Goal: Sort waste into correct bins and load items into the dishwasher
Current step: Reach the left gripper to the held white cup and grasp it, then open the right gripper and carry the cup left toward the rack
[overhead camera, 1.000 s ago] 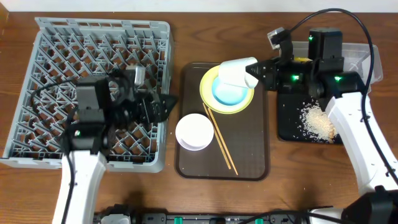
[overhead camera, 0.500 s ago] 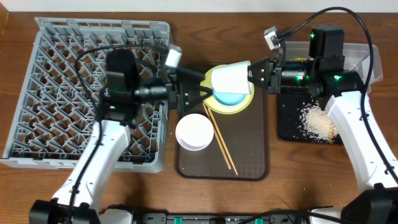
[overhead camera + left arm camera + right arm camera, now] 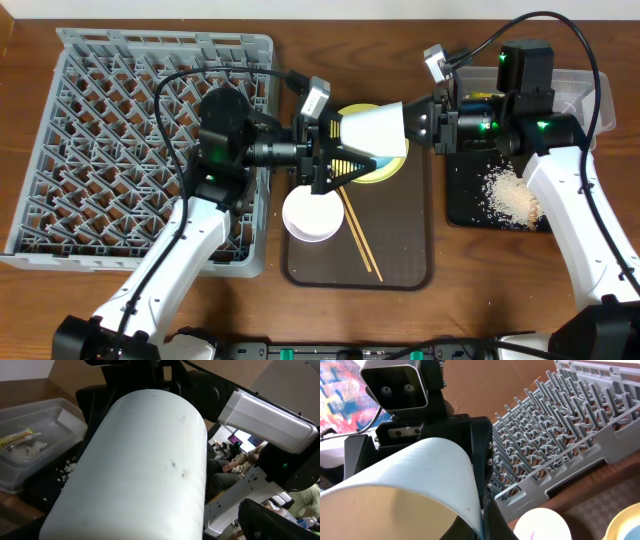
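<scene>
My right gripper (image 3: 410, 125) is shut on the rim of the white cup and holds it on its side above the yellow plate (image 3: 397, 166). In the right wrist view a finger (image 3: 492, 520) pinches the cup's wall (image 3: 430, 475). My left gripper (image 3: 342, 160) is open, its jaws spread at the cup's other end. The cup (image 3: 140, 470) fills the left wrist view. The pale pink-white bowl (image 3: 313, 212) and the chopsticks (image 3: 358, 235) lie on the brown tray (image 3: 400, 265). The grey rack (image 3: 100, 100) stands at the left.
The black tray (image 3: 462, 200) with the rice heap (image 3: 512, 195) lies at the right, with the clear tub (image 3: 590, 90) behind it. The left wrist view shows the wrapper (image 3: 17, 438) and the paper scrap (image 3: 27, 451) inside the tub. The rack (image 3: 580, 420) also shows in the right wrist view.
My left arm swung right from over the rack to the cup. My right gripper carried the cup a little left, still tilted on its side.
</scene>
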`<state>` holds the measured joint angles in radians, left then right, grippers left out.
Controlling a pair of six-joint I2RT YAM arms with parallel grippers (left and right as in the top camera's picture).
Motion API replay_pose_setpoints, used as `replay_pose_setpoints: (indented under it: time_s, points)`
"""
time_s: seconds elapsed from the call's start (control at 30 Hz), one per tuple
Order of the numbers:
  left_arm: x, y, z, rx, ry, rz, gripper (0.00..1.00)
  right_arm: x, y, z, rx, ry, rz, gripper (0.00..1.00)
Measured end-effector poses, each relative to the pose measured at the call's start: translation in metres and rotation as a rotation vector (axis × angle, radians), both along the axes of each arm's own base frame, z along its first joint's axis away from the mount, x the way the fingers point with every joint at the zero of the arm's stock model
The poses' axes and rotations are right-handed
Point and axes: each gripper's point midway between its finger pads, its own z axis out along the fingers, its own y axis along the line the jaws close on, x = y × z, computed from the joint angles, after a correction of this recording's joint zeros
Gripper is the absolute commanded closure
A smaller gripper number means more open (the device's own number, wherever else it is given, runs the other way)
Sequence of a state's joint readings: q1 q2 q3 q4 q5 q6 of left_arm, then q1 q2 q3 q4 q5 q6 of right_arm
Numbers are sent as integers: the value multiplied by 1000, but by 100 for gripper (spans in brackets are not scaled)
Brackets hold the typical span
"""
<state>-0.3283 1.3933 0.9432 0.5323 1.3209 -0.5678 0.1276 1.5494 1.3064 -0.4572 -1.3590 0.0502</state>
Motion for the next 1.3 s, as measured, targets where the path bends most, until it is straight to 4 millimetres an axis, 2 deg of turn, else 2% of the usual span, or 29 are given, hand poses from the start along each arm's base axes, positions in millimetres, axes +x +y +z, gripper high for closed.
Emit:
replay_pose_setpoints:
  time_s: [0.23, 0.77, 0.97, 1.3]
  points:
    - [-2, -5, 2, -6, -4, -5, 8, -2, 1, 2, 11, 0, 15, 99]
    - [2, -7, 8, -22, -43, 29, 8, -5, 1, 2, 18, 40, 20, 99]
    - [7, -7, 9, -26, -47, 56, 24, -6, 1, 3, 22, 46, 24, 99]
    - [9, -7, 9, -26, -40, 68, 31, -8, 3, 4, 25, 51, 34, 99]
